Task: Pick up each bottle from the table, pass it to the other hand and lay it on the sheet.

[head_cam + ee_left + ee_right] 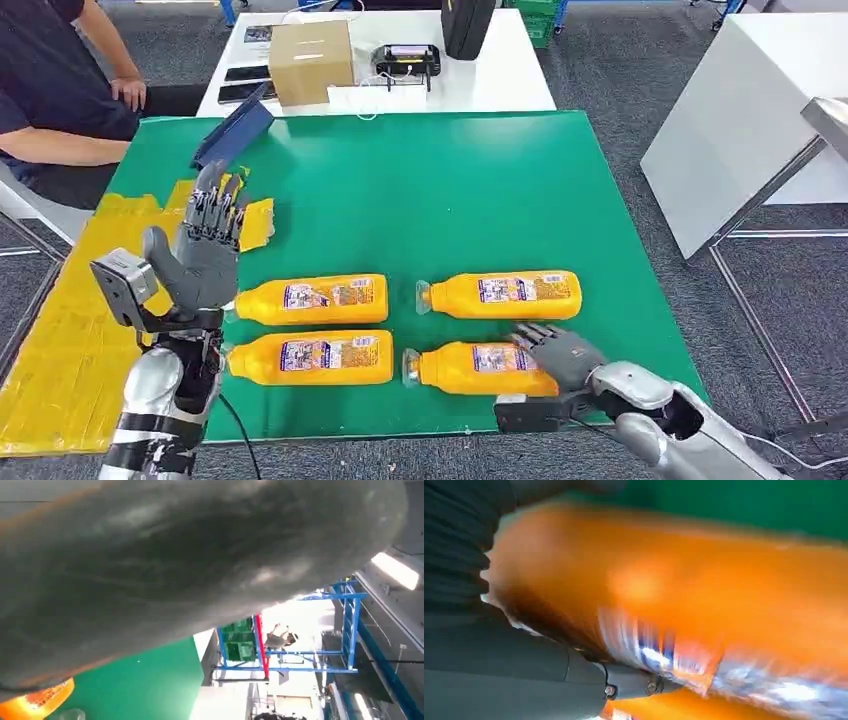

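Note:
Four orange bottles with clear caps lie on their sides on the green table (pixel 440 190). Two are on the left, one farther (pixel 310 299) and one nearer (pixel 312 357). A third lies at the far right (pixel 505 293). My right hand (pixel 560 355) grips the base end of the near right bottle (pixel 470 368), which lies on the table. It looms blurred and orange in the right wrist view (pixel 684 585). My left hand (pixel 205 250) is raised with its fingers apart and holds nothing, just left of the left pair. The yellow sheet (pixel 60 350) covers the table's left edge.
A blue flat object (pixel 235 130) lies at the table's far left corner. A person (pixel 50 90) sits beyond the left side. Behind stands a white table (pixel 500 80) with a cardboard box (pixel 310 60) and devices. Another white table (pixel 740 130) stands to the right.

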You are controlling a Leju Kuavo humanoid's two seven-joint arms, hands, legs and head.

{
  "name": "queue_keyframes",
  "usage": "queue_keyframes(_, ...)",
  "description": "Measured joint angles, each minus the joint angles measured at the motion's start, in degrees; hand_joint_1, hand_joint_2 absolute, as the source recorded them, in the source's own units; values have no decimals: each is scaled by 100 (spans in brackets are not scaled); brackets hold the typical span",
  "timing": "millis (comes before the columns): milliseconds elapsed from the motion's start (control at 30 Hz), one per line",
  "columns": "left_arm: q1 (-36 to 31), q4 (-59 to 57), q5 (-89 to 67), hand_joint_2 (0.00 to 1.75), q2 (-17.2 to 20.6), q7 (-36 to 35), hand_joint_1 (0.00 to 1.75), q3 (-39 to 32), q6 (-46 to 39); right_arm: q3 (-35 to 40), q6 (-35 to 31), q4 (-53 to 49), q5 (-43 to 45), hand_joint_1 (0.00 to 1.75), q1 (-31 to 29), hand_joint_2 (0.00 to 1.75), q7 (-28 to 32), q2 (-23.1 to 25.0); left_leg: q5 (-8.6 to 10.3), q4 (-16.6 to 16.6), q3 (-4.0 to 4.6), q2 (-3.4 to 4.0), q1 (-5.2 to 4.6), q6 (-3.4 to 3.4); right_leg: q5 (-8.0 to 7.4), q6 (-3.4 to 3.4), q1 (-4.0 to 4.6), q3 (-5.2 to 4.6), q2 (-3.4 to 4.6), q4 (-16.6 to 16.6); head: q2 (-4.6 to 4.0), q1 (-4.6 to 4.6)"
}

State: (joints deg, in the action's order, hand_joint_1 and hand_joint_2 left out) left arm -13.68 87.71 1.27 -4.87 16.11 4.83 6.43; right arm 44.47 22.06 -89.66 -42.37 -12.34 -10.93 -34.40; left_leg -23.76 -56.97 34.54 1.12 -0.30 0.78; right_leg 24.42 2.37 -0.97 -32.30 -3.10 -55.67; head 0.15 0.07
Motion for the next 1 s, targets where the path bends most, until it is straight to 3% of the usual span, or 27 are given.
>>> queue_keyframes(300, -297, -151, 267, 0, -66, -232, 0, 136, -247, 462, -545, 569, -385, 175, -137, 175, -90, 168, -34, 5, -77, 88, 6, -11, -10, -15, 11, 40, 75, 4, 0, 0)
queue_keyframes(533, 18, -20, 618, 0, -37, -392, 0, 13, -387, -321, -1608, 663, 422, 175, 328, 175, -204, 932, -15, 6, -80, 100, 24, -22, -25, -35, 27, 43, 87, 2, 0, 0)
queue_keyframes(567, 141, 57, 634, 175, -33, -378, 0, -29, -376, -527, -1728, 566, 588, 175, 497, 175, -157, 1076, -13, 6, -73, 97, 29, -24, -25, -35, 33, 40, 86, 2, 0, 2)
queue_keyframes(700, 431, 304, 649, 175, -18, -356, 0, -146, -332, -1032, -1805, 178, 733, 175, 912, 175, -145, 1566, 5, 5, -34, 64, 31, -23, -24, -34, 34, 10, 63, -1, 0, -7)
queue_keyframes(833, 689, 521, 677, 175, -15, -466, 0, -166, -212, -1582, -2311, -462, 1412, 175, 1240, 175, 422, 2077, 7, 4, 3, 38, 34, -25, -23, -33, 33, -12, 36, -4, 0, 2)
queue_keyframes(1000, 932, 763, 669, 175, -48, -509, 0, -46, -83, -2045, -2509, -1378, 1876, 175, 1272, 175, 608, 2640, 7, 4, 18, 35, 27, -25, -21, -32, 25, -29, 29, -1, 0, 2)
